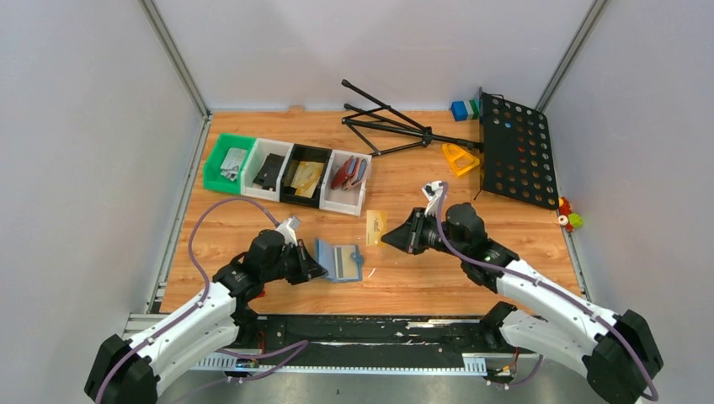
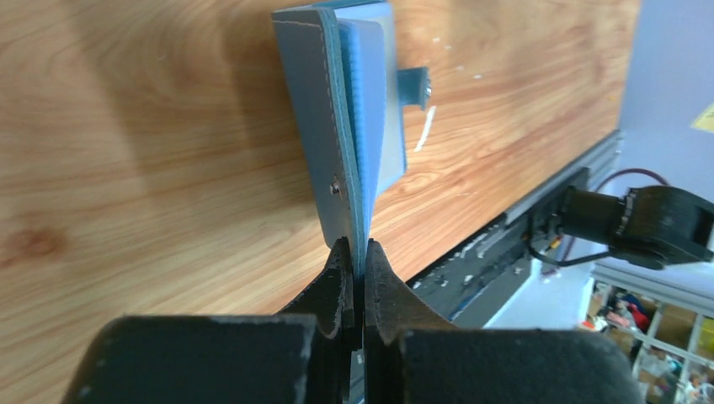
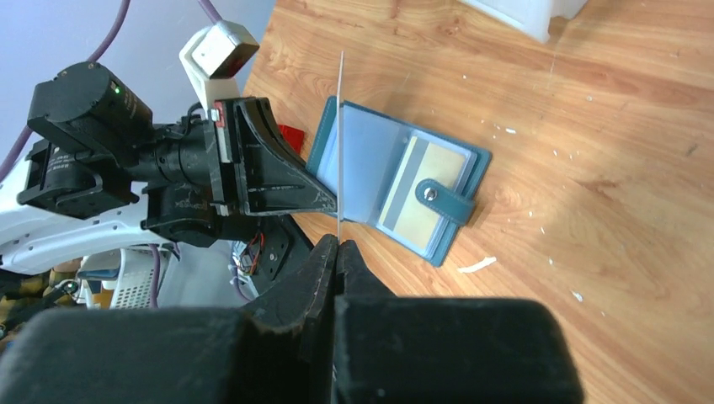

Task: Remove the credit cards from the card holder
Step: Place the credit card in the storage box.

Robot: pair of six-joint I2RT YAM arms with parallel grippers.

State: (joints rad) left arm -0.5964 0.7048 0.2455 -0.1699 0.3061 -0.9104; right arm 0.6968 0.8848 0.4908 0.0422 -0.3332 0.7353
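Observation:
The slate-blue card holder (image 1: 341, 261) lies open on the table, its lighter blue slotted inside up. In the right wrist view it (image 3: 370, 160) shows a grey and gold-tan card (image 3: 421, 189) in a slot under a snap strap. My left gripper (image 1: 316, 268) is shut on the holder's left flap, which stands tilted up; the left wrist view shows that flap (image 2: 333, 126) pinched between my left gripper's (image 2: 358, 248) fingertips. My right gripper (image 1: 386, 239) is shut on a gold-tan credit card (image 1: 376, 225) just right of the holder. In the right wrist view that card (image 3: 340, 143) is edge-on above my right gripper (image 3: 338, 242).
A row of bins stands behind: green (image 1: 227, 162), white (image 1: 268, 168), black (image 1: 305, 175), and white (image 1: 347, 181) with a dark red wallet. A folded tripod (image 1: 387, 126), a black perforated stand panel (image 1: 514, 147) and a yellow object (image 1: 459, 157) lie at the back right.

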